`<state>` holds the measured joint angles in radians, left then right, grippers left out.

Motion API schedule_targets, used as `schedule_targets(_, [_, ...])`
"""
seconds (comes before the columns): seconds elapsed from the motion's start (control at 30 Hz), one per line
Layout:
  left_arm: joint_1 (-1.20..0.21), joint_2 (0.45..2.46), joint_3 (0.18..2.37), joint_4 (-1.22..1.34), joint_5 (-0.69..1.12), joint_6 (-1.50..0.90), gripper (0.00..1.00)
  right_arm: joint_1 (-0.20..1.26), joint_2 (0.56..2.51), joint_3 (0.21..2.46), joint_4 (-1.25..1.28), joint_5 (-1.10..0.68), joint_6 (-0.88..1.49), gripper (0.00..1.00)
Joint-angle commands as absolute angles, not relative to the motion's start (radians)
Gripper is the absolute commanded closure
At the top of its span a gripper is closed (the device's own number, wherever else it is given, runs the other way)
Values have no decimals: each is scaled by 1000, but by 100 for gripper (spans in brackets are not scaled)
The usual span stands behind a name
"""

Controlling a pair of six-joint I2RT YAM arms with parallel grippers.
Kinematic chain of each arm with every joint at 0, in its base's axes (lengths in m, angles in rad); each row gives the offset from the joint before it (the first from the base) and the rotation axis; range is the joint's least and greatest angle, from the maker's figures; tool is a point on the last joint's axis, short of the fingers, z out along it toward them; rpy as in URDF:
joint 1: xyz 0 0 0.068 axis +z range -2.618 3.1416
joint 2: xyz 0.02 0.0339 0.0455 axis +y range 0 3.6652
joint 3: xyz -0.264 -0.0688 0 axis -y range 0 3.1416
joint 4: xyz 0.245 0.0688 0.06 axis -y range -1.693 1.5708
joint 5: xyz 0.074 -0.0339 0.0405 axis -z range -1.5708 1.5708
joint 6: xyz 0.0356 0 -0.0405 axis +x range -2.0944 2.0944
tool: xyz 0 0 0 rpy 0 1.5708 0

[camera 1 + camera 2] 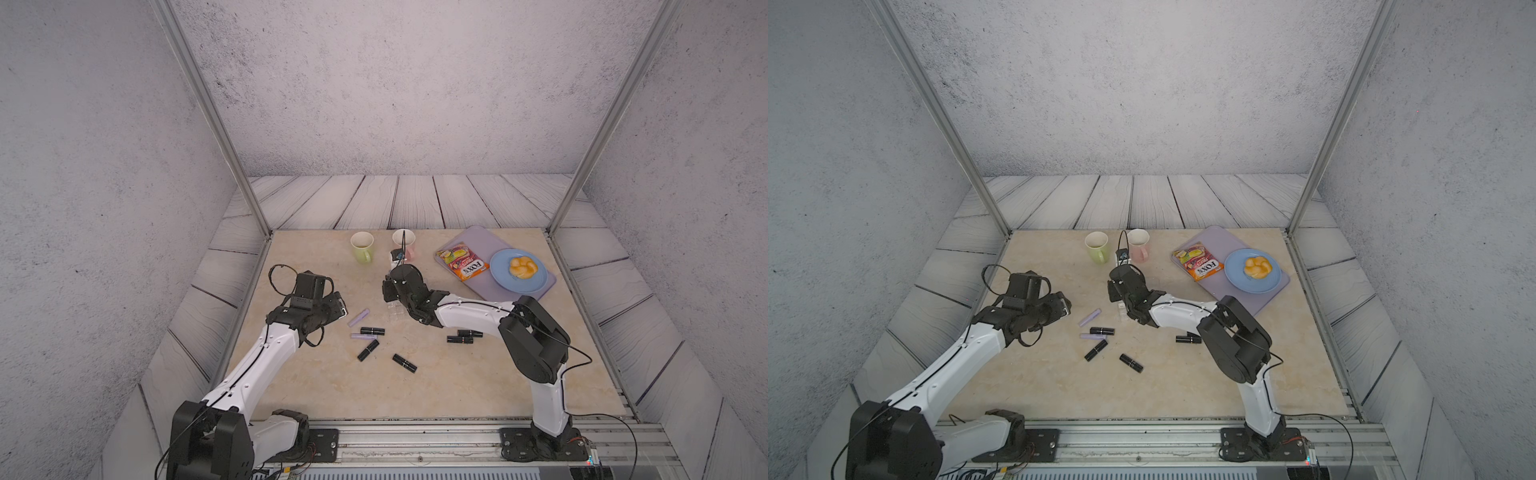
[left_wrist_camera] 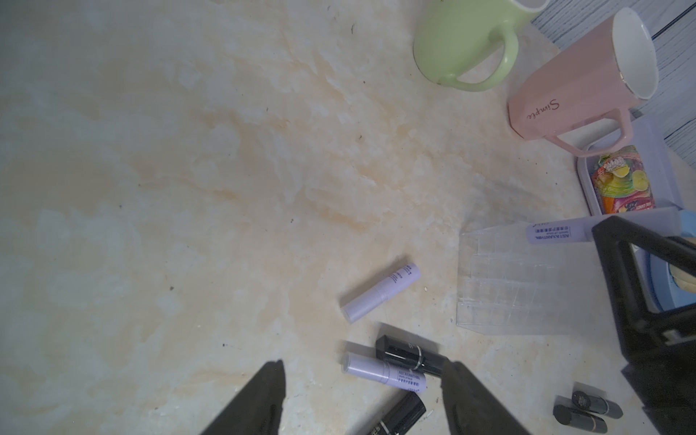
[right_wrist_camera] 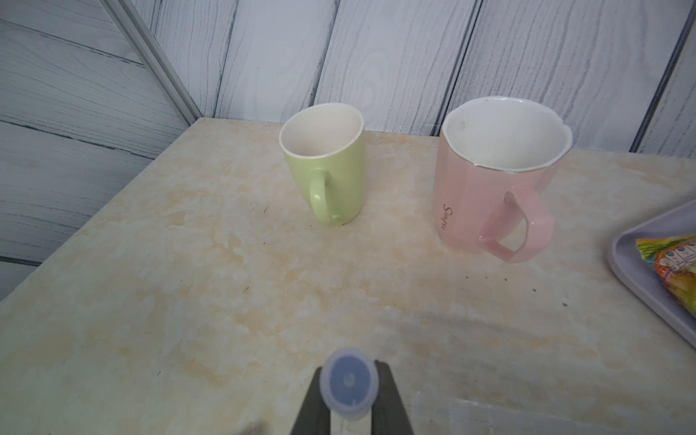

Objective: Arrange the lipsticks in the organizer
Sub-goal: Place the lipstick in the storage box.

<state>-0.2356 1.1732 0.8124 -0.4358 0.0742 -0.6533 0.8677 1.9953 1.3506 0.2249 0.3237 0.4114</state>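
The right gripper (image 3: 348, 378) is clamped narrowly on 1 lilac lipstick (image 2: 553, 233), held by the organizer (image 2: 516, 282); whether the tube touches its rim cannot be told. The organizer stands near the middle of the desk (image 1: 457, 386), with no tube visible in its cells. The left gripper (image 2: 363, 363) hangs with its fingers wide and empty above a cluster toward the left edge: 2 lilac lipsticks (image 1: 358, 318) and 3 black lipsticks (image 1: 372, 331). Another 2 black tubes (image 1: 460, 339) lie toward the right edge, close under the right forearm.

The main risk is the insertion. The tube juts out past the fingertips and looks far from upright, so it may catch a cell wall and shove or tip the light, unbraced organizer. The clear walls are also hard to read. The right arm could sweep the 2 tubes beneath it, and the round tubes may roll if the left fingers nudge them.

The desk is beige marbled stone. A green mug (image 1: 362, 246) and a pink mug (image 1: 405, 241) stand by its far edge. A lilac tray (image 1: 548, 286) in the far right corner carries a snack packet (image 1: 463, 262) and a blue plate (image 1: 498, 276). Grey textured walls, pale plank panels and aluminium posts enclose it
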Motion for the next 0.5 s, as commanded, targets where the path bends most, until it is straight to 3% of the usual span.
schedule_targets(0.0, [-225,1170,796,-431,72,-653,29,887,2026,1369,176,323,413,100])
schedule_targets(0.33, [-225,1168,789,-425,71,-656,29,890,2055,1357,207,371,434,100])
schedule_targets(0.37, [-226,1169,790,-424,70,-654,29,890,2058,1361,199,372,435,98])
schedule_targets(0.47, [-226,1170,797,-424,86,-626,33,890,2054,1367,189,370,441,78])
